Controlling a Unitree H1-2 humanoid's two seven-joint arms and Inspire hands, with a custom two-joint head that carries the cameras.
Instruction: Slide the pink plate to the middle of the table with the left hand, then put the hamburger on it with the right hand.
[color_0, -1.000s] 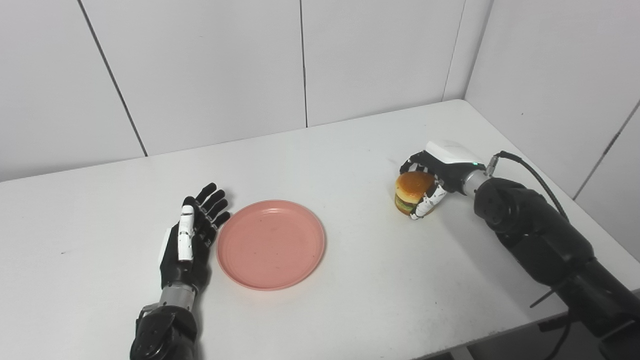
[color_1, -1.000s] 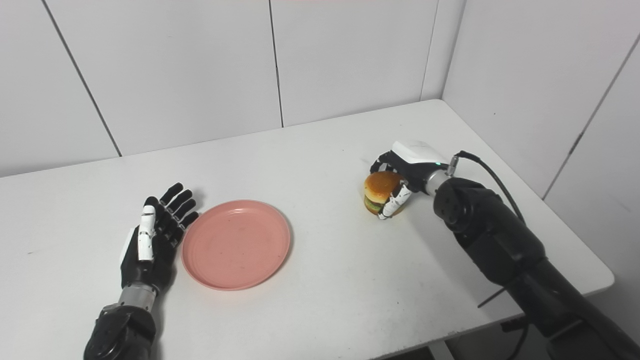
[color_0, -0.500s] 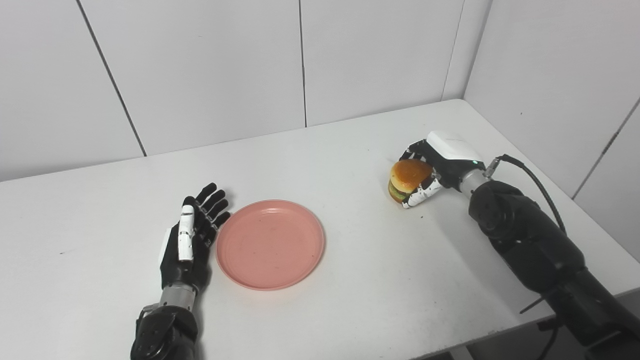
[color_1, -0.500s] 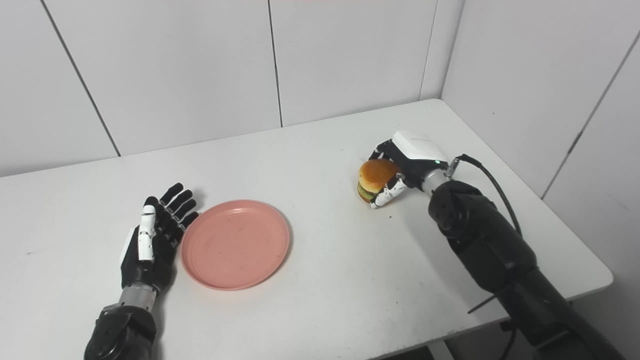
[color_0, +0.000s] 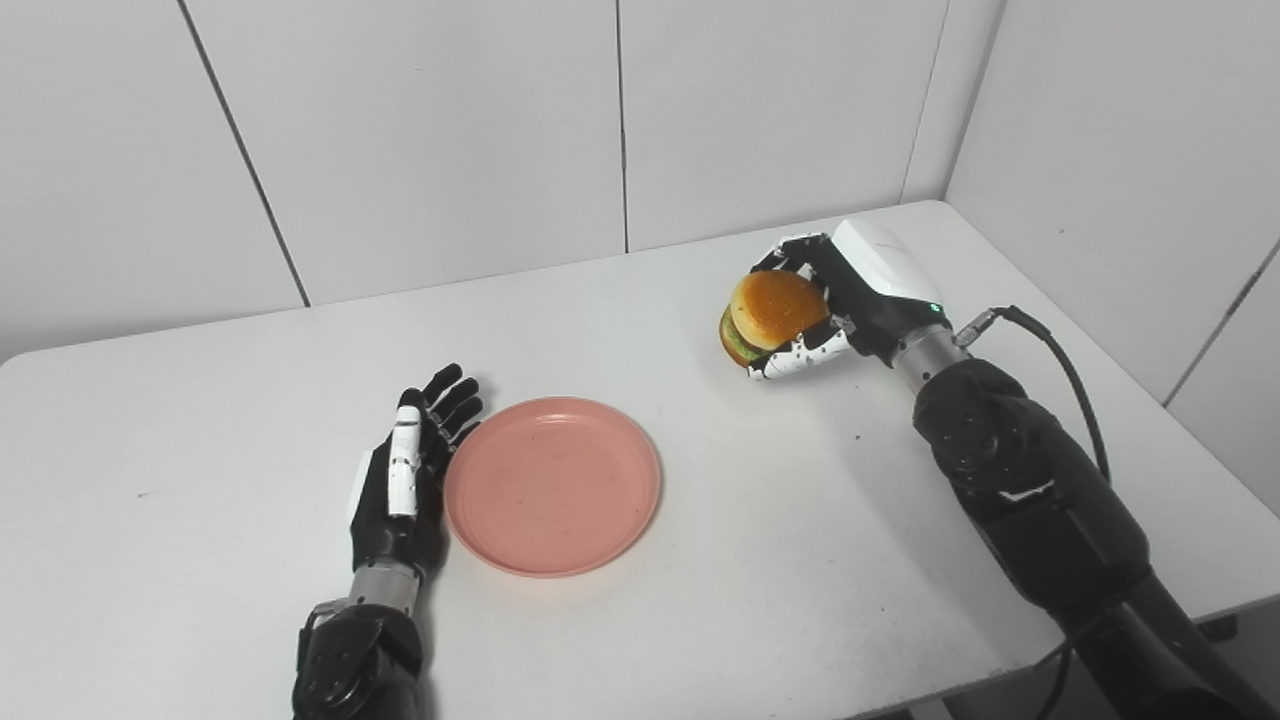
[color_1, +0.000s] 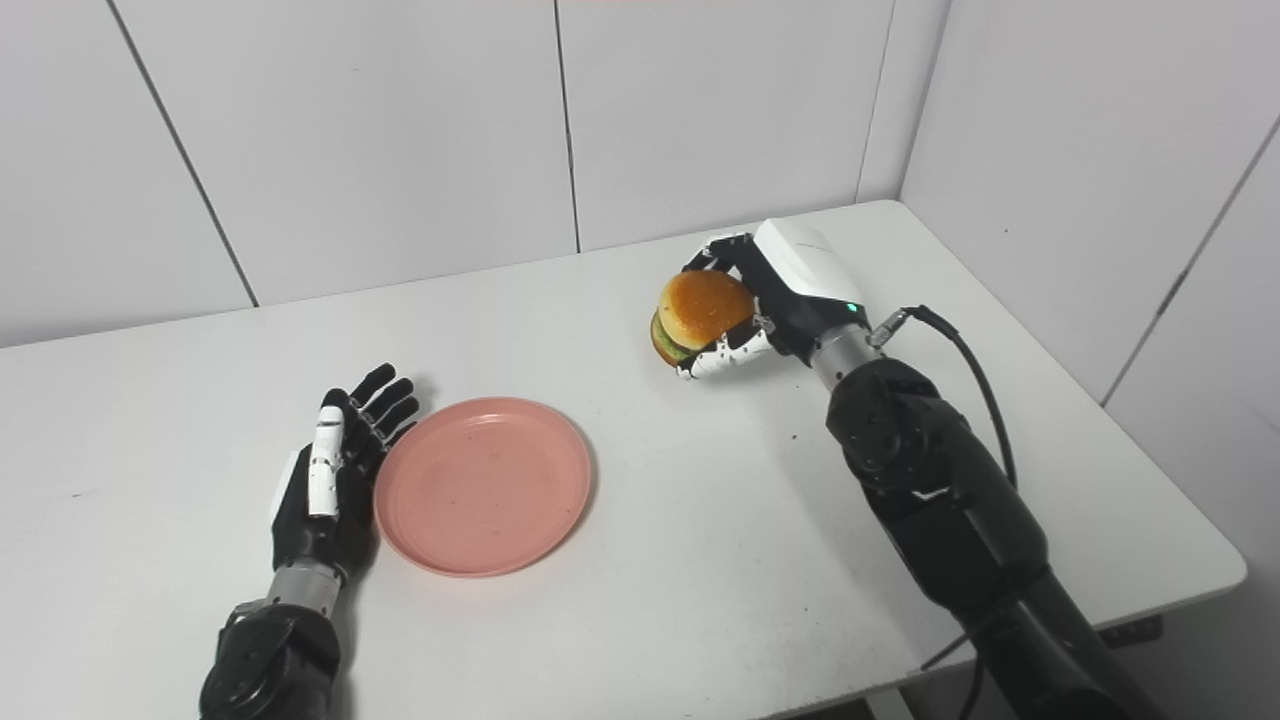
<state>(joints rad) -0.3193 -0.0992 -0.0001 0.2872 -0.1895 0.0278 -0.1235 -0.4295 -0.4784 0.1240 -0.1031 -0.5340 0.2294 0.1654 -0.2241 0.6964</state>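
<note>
The pink plate (color_0: 553, 484) lies flat on the white table (color_0: 700, 600), a little left of its middle. My left hand (color_0: 405, 478) rests open on the table, edge-on against the plate's left rim, fingers straight. My right hand (color_0: 850, 295) is shut on the hamburger (color_0: 768, 312) and holds it in the air above the table, to the right of and beyond the plate. The hamburger has an orange bun and a green layer; it also shows in the right eye view (color_1: 697, 312).
White wall panels stand close behind the table and along its right side. The table's right edge (color_1: 1150, 470) and front edge are near my right arm. A black cable (color_0: 1060, 350) loops off my right wrist.
My right hand has lifted the hamburger off the table and carried it up and to the left. The left hand and plate have stayed put; the camera has shifted slightly.
</note>
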